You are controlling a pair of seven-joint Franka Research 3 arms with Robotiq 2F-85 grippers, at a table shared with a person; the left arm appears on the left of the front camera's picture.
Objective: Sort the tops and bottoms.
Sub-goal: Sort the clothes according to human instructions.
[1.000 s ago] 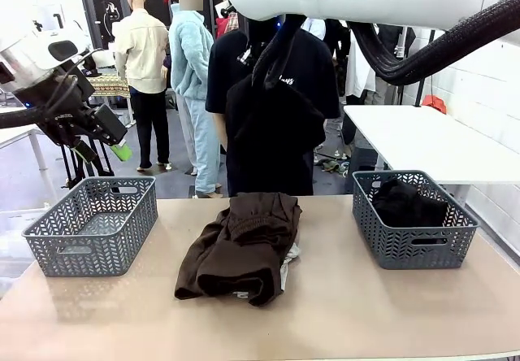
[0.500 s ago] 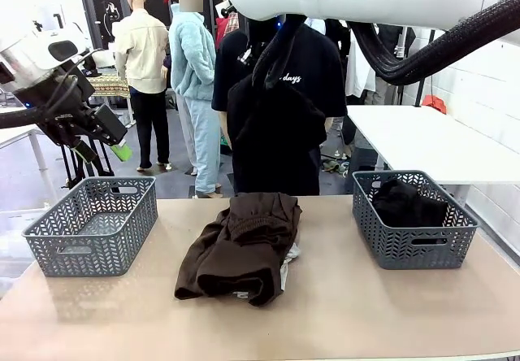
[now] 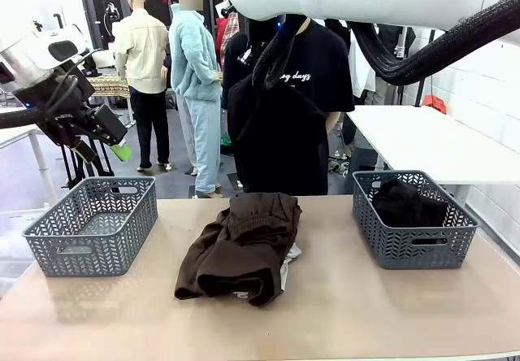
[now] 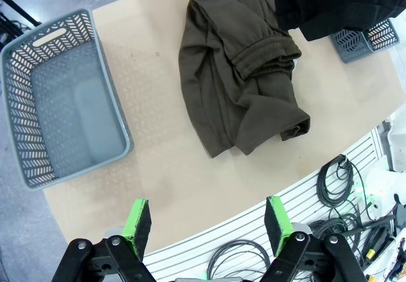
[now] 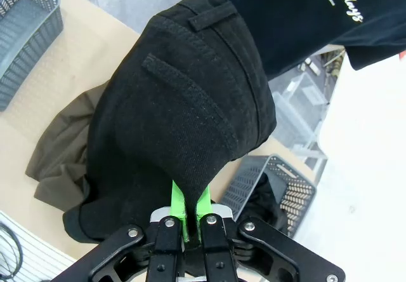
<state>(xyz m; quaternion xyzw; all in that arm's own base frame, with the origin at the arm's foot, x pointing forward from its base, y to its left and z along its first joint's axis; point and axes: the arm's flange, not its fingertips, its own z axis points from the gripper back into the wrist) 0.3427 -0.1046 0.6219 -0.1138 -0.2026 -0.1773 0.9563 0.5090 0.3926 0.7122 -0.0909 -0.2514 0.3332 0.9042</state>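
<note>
The right gripper [image 5: 188,209] is pinching a fold of the black pants [image 3: 272,133], its green pads pressed together on the cloth. The pants are hanging bunched and doubled over, high over the far middle of the table [image 3: 366,312].

The right basket [image 3: 406,251] is sitting lower down and off to the robot's right of the hanging pants. It is already holding a dark garment [image 3: 406,202], so it is likely the place for bottoms, and the right arm is the nearer one to it.

The left gripper [image 4: 207,221] is hovering with its fingers spread wide and gripping nothing. It is looking down on the left basket [image 4: 25,104] and the brown pants [image 4: 241,85] heaped at mid-table. A pale scrap [image 3: 291,254] is peeking out from under the heap's right edge and is probably the shirt.
</note>
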